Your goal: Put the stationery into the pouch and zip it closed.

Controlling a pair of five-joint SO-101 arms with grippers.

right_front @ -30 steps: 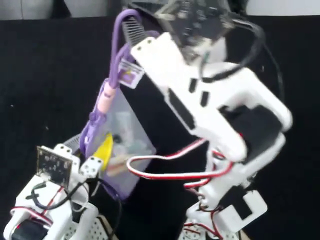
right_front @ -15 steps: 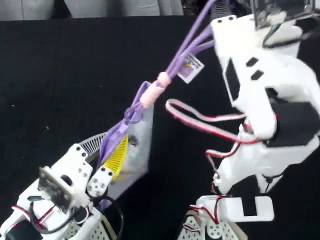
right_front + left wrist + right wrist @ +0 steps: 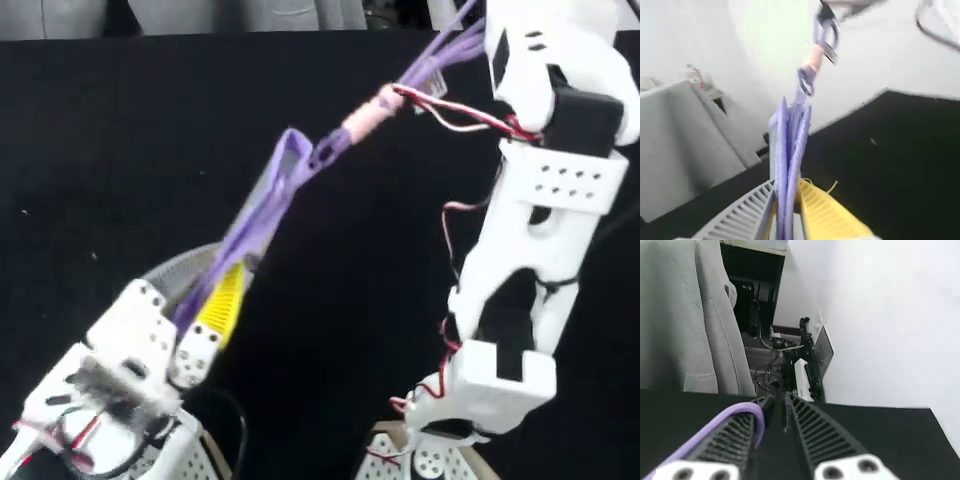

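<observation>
The pouch (image 3: 262, 205) is held in the air above the black table (image 3: 120, 150) and is stretched into a slanting line, with only its purple edge presented. A second ago its clear broad face was turned to the high view; now its contents cannot be made out. At the pouch's lower end the left gripper (image 3: 226, 270) is clamped on it, the edge being pinched between the grey finger (image 3: 740, 220) and the yellow finger (image 3: 825, 215). From the pouch's upper end a pink bead (image 3: 365, 118) is strung on a purple cord (image 3: 440, 62), which is now drawn taut where it was earlier looped. Beyond the pouch's cord end, the right gripper (image 3: 781, 400) is closed on that cord, which is seen curving out from between its dark fingers. The right arm (image 3: 540, 190), previously leaning over the pouch, has been swung well away to the pouch's far right side.
</observation>
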